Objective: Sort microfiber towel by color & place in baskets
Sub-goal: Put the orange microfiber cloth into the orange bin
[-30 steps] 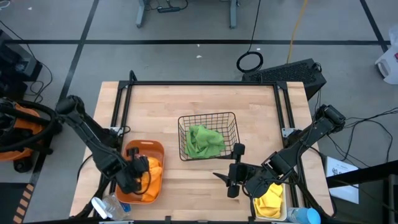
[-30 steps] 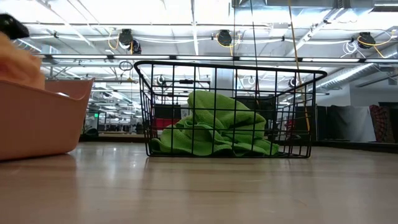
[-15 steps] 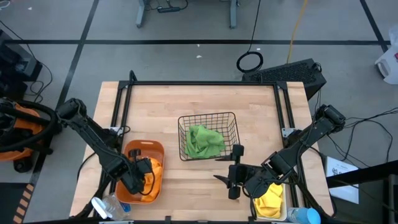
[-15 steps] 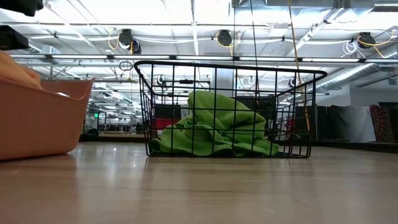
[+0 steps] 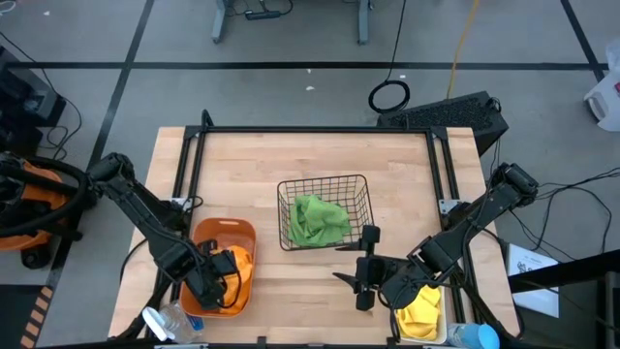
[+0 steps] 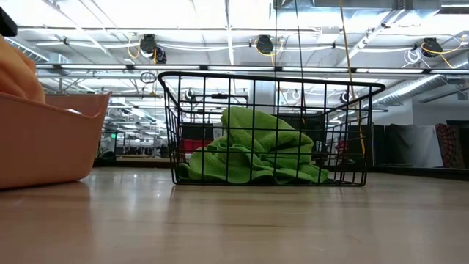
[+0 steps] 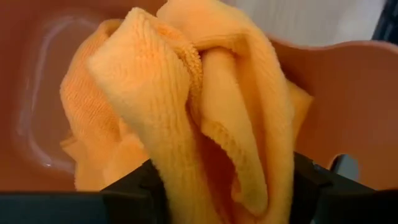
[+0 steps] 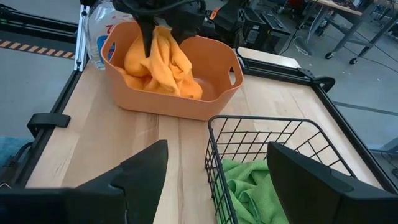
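Observation:
My left gripper point(image 5: 226, 265) hangs over the orange bin point(image 5: 208, 231), open, with a bunched orange towel point(image 7: 186, 106) standing up between its fingers. The right wrist view shows the same gripper point(image 8: 163, 28) above that towel point(image 8: 163, 65), whose lower part rests in the bin. Green towels point(image 5: 318, 221) lie in the black wire basket point(image 5: 364, 184) at the table's middle. Yellow towels point(image 5: 419, 312) lie in the white bin point(image 5: 396, 328) at the near right. My right gripper point(image 5: 355, 264) hovers open near the basket's near right corner, holding nothing. My left gripper has its spread fingers point(image 7: 134, 186) on either side of the orange towel's bunched upper folds point(image 7: 249, 155), and the cloth leans against both. The fingers point down from above. The towel's lower part rests in the orange bin, and its folds are slack.
A clear plastic bottle point(image 5: 163, 322) lies beside the orange bin at the near left corner. A blue-capped bottle point(image 5: 475, 336) stands by the white bin. A black metal frame point(image 5: 315, 129) runs along the table's far side and both flanks. Bare wood lies between the bins and beyond the basket.
My left gripper has opened over the orange bin and shifted slightly toward the table's near edge. The orange towel has stayed bunched in the bin between its fingers. My right arm has kept still.

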You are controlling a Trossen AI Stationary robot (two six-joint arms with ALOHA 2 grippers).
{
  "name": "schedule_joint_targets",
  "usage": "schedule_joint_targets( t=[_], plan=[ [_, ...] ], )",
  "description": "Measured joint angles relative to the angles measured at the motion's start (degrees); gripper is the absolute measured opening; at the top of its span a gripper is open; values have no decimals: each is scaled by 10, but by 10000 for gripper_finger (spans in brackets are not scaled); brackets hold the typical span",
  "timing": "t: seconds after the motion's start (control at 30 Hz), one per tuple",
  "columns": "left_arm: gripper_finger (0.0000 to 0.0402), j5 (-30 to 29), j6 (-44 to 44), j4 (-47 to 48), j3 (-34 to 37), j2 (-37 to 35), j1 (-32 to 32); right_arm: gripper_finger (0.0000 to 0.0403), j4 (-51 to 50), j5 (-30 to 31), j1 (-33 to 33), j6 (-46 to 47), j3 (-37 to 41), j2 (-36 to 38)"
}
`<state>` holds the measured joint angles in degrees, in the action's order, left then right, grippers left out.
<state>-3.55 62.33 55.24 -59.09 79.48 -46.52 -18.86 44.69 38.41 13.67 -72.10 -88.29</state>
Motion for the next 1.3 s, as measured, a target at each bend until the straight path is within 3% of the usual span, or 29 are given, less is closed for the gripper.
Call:
schedule_joint_targets(
  t=[0.13,0.23,0.43,0.53,0.63,0.97,1.3],
  plan=[
    [198,0,0,11,-4,0,0,265,-2,0,0,0,0,0],
    [175,4,-1,15,-4,0,0,265,-4,0,0,0,0,0],
    [57,20,-28,40,-4,0,0,265,-10,0,0,0,0,0],
    [13,-13,-68,41,-3,0,2,265,-13,0,0,1,0,0],
    [14,-20,-97,26,10,2,13,265,-13,0,-1,1,0,0],
    [8,46,-107,-17,96,16,55,265,-26,1,0,2,0,0],
    [13,51,-117,-45,142,15,77,265,-36,0,-1,5,0,0]
  ],
)
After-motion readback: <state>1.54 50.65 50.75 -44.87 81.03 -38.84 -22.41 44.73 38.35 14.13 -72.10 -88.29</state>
